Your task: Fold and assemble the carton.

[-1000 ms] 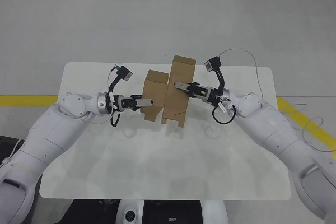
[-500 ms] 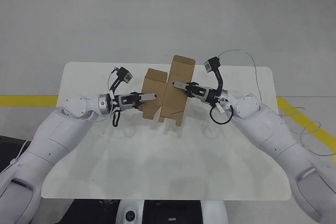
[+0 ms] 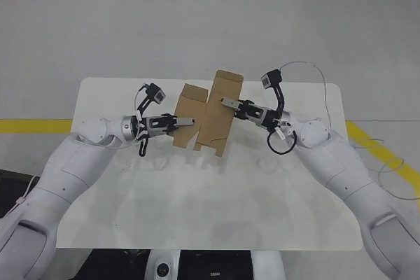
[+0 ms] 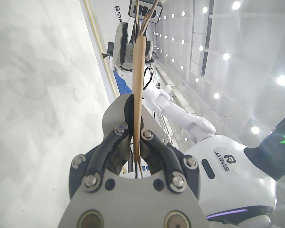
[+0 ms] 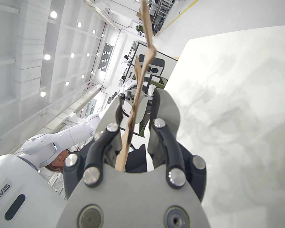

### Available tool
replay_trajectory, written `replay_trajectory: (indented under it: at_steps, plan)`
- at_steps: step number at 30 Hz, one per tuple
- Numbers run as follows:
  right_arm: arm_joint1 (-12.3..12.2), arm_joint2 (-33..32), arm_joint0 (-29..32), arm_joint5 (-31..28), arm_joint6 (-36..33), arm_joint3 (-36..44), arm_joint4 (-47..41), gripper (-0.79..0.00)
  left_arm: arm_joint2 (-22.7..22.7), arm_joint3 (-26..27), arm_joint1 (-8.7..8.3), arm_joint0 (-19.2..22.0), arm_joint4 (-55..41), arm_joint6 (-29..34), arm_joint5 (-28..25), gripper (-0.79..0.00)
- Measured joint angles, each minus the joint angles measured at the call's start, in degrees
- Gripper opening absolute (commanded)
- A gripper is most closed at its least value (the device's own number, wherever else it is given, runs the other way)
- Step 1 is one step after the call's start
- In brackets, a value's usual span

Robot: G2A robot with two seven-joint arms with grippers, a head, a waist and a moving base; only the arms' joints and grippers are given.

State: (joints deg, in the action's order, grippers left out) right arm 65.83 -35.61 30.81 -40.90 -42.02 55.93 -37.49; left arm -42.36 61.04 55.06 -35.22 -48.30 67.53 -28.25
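A flat brown carton (image 3: pixel 213 115) hangs above the far middle of the white table (image 3: pixel 196 210), held between both arms. My left gripper (image 3: pixel 189 121) is shut on the carton's left edge; in the left wrist view both fingers (image 4: pixel 133 110) press the cardboard sheet (image 4: pixel 137 72). My right gripper (image 3: pixel 225 103) stands at the carton's right edge. Seen in the right wrist view, the cardboard (image 5: pixel 137 91) passes between that gripper's fingers (image 5: pixel 137 110), which stand slightly open. The sheet lies against one finger (image 5: pixel 118 112), apart from the other.
Below the carton lies bare white table surface. Grey floor with a yellow line (image 3: pixel 21 126) surrounds the table. A cable (image 3: pixel 315 70) loops from the right wrist over the table's far right corner.
The carton has tilted and its lower end has swung slightly left. Both grippers have shifted a little toward the table's far side with it.
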Motion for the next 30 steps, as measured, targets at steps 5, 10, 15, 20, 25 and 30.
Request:
replay_trajectory:
  at_steps: [5,10,15,20,25,30]
  plan:
    - [-1.18,-3.31,0.65,1.00,-8.42,-1.09,-2.04,0.000,-0.66,-2.37,0.08,1.37,2.46,6.72,1.60,-0.785]
    - [-2.06,-5.40,1.00,2.53,-18.55,-1.44,-3.62,0.000,-0.57,-2.79,0.30,2.17,5.17,11.41,2.78,-0.785]
    - [-2.44,-6.89,1.08,4.00,-25.31,-2.77,-4.05,0.000,-0.66,0.20,0.40,1.51,6.60,12.57,4.06,-0.785]
    - [-2.43,-7.27,1.67,5.16,-26.53,-1.17,-2.76,0.000,-0.92,2.95,0.36,0.29,7.36,13.29,4.78,-0.785]
    - [-2.63,-7.62,2.52,6.29,-27.65,0.78,-2.12,-0.099,-1.09,3.89,0.43,-0.43,8.65,13.14,4.63,-0.785]
    - [-3.05,-8.22,3.24,7.92,-29.29,1.64,-1.45,-0.203,-1.48,4.32,0.49,-0.93,9.46,12.99,4.49,-0.785]
